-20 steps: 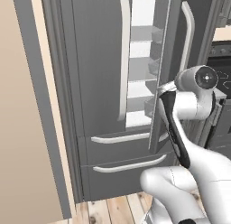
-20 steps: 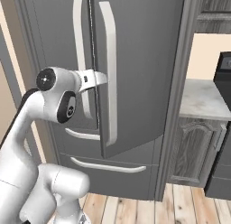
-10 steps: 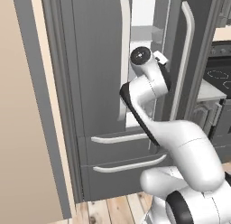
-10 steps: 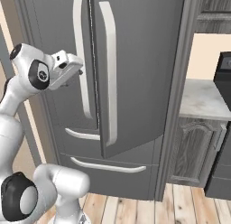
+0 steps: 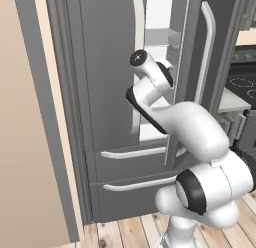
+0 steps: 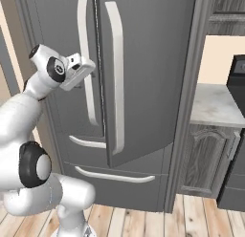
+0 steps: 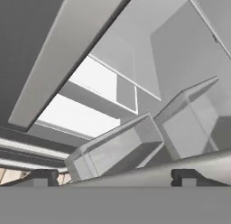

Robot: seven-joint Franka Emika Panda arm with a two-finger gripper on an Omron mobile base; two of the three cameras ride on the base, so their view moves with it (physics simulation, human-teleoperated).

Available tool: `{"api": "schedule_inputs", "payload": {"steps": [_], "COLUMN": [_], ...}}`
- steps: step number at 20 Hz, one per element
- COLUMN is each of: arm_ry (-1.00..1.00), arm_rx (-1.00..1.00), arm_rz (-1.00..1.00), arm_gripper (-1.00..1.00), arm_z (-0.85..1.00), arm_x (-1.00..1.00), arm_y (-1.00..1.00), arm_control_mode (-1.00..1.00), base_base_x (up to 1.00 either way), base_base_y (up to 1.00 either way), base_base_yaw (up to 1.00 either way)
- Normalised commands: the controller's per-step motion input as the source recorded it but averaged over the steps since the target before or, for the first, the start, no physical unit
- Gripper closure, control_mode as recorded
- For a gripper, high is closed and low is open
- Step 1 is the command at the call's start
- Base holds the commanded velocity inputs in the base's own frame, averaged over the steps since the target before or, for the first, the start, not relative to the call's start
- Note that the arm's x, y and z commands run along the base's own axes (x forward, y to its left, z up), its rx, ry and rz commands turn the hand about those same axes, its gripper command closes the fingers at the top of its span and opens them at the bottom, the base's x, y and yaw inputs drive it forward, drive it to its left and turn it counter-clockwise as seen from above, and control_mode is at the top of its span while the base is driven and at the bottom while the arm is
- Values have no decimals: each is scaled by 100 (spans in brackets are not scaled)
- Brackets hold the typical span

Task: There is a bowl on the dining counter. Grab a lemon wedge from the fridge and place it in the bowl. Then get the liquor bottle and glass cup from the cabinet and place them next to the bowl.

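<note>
Now my tool (image 6: 82, 69), jaws spread wide and holding nothing, has swung up from the door handle to the gap at centre frame. The fridge (image 5: 115, 92) stands ajar, its right door (image 6: 143, 73) pulled partway, white shelves (image 5: 162, 37) showing beyond. I see no lemon wedge yet; reaching inside comes next, I judge.

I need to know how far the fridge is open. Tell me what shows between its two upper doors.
In the left base view, a gap between the fridge doors shows white interior shelves; the gripper, jaws open, hangs before it.
</note>
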Motion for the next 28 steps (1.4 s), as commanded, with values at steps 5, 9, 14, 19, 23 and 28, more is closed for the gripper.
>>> {"api": "schedule_inputs", "payload": {"steps": [5,9,14,19,23,28], "arm_ry": [0,0,0,0,0,0], "arm_rx": [1,1,1,4,5,8], "arm_rz": [0,0,0,-5,-9,-14], "arm_gripper": [-100,-100,-100,-100,-100,-100], "arm_z": [-17,-13,-5,-3,-2,0], "arm_x": [79,55,8,-18,-38,-49], "arm_y": [-40,-64,-78,-93,-98,-100], "arm_control_mode": [-100,-100,-100,-100,-100,-100], "base_base_x": [0,0,0,0,0,0], "base_base_y": [0,0,0,0,0,0], "base_base_yaw": [0,0,0,0,0,0]}}
